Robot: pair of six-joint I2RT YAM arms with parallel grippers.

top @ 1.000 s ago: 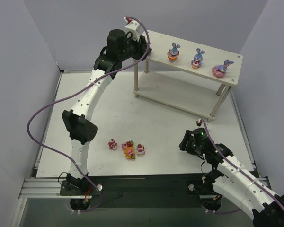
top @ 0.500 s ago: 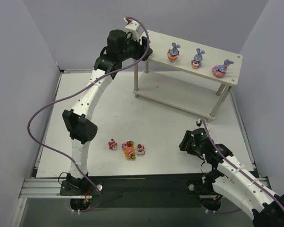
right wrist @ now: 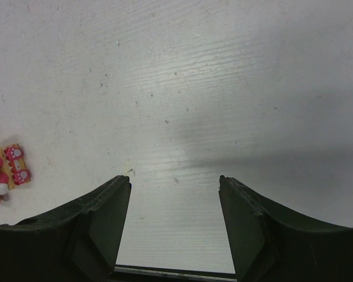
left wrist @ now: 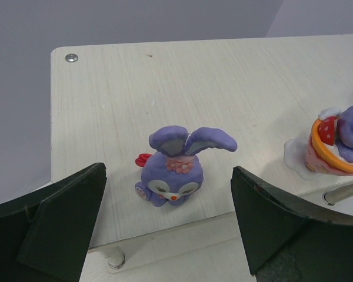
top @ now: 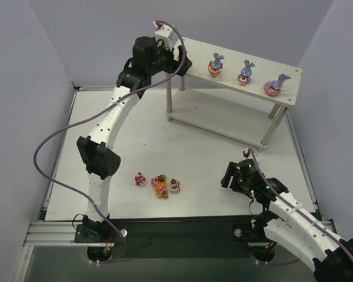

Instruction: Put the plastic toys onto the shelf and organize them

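The left tool [top: 183, 61] is hovering at the left end of the shelf [top: 265, 70], up at top-board level. Its fingers are spread wide and gripping nothing. Sitting between them, clear of both, is the purple bunny [left wrist: 172, 170]. It's standing upright near the board's front edge, face toward the wrist camera, ears flopping out to either side.

Further along the shelf top, a bunny in an orange cup [left wrist: 335, 147] is standing apart from it. The overhead view is showing two more bunnies [top: 245, 73] beyond that one, all spaced out in a row. A small cluster of toys [top: 159, 184] is waiting on the tabletop [top: 212, 153], well in front of the shelf.

The right tool [right wrist: 173, 182] is also hanging open and empty, low over bare tabletop out in front of the shelf's right end.

As for handling, that bunny is looking like hard, glossy moulded plastic, so I'm reading it as very light, rigid and a bit slippery. With that broad base it's probably slow to topple at a nudge. The ears look like the weak spot, thin and sticking out sideways. The safer hold seems to be low on the rounded body, squeezing its two flanks below the ears. The cluster pieces look lumpy, so they're likely wanting a hold across their widest part.
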